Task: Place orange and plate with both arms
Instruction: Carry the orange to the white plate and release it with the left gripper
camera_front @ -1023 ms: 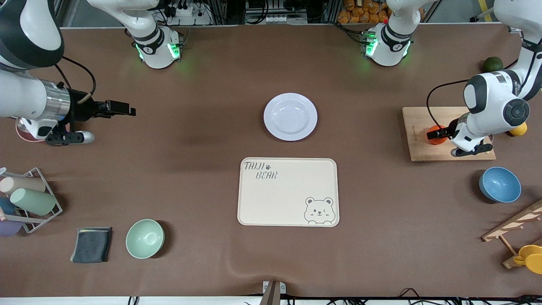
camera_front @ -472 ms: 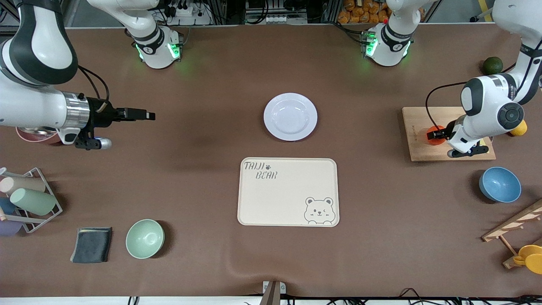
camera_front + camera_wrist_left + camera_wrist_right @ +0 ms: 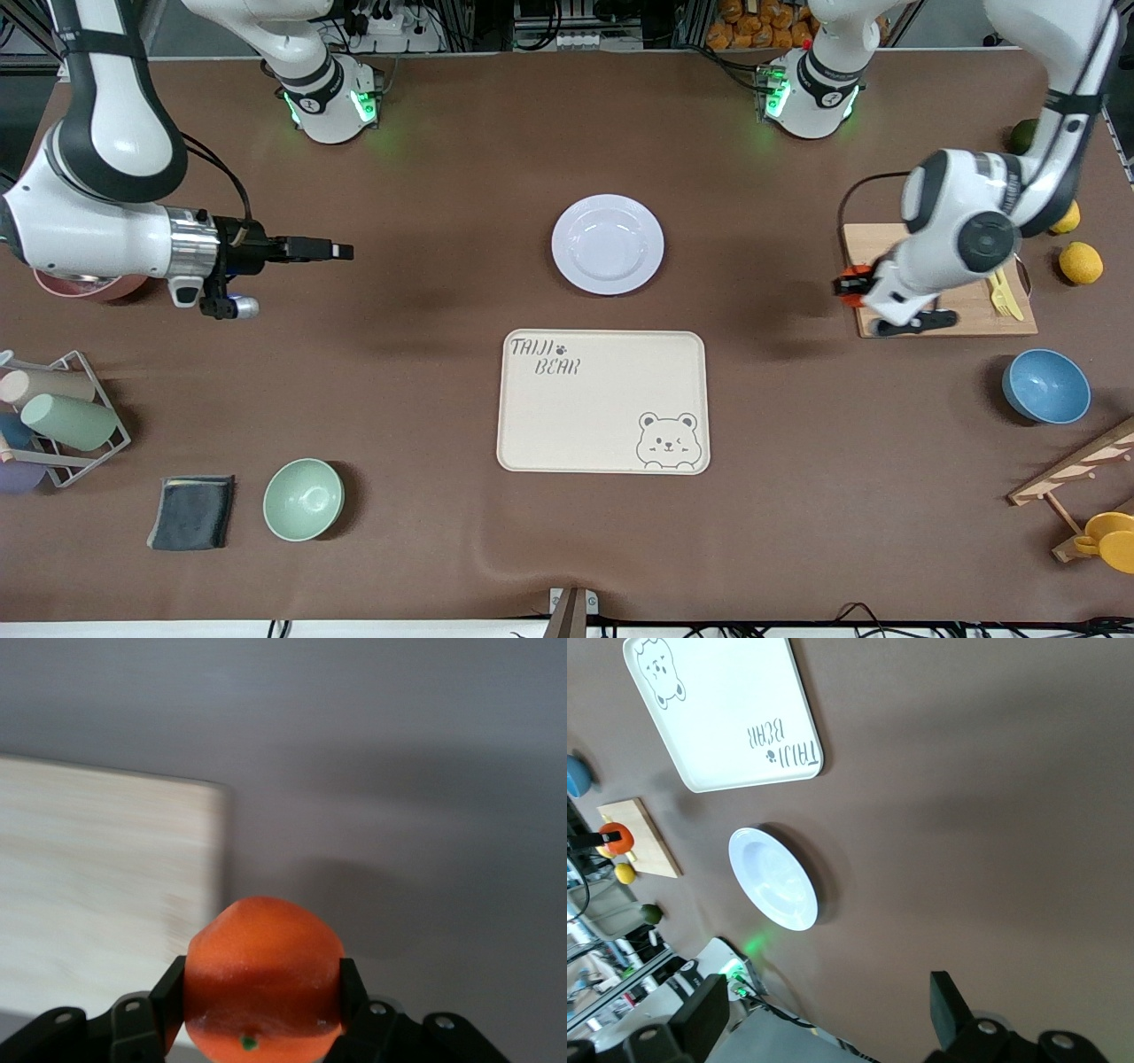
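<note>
The small round bright orange fruit [image 3: 263,979] is clamped in the left claw [image 3: 849,285], in the air over the edge of the pale wooden cutting board [image 3: 966,310] at the left arm's end of the brown tabletop [image 3: 425,372]. The round pale glossy plate [image 3: 608,244] lies untouched at mid-tabletop, at twelve o'clock from the cream rectangular bear tray [image 3: 602,401]. The right claw [image 3: 341,252], its fingers apart and empty, hovers at nine o'clock from the plate, well apart from it. So the orange looks picked; the plate's pickup and both placements remain. The way between looks unobstructed; two yellow lemons [image 3: 1081,262], a blue bowl [image 3: 1045,386] and a mint-green bowl [image 3: 303,499] sit well aside.
</note>
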